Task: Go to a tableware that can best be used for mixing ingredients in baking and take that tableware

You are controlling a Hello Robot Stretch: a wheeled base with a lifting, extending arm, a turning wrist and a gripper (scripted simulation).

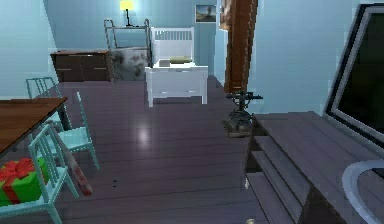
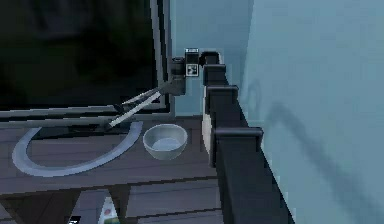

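The claw [image 2: 116, 121] near the bowl [image 2: 163, 141] and dark screen [image 2: 80, 50] holds nothing.

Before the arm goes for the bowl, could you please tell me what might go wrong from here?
In the arm side view, the gripper shows up and left of the bowl, by the curved stand under the dark screen; a further reach could strike either. The bowl also sits close beside the arm, so a sideways correction might push it along the cabinet top.
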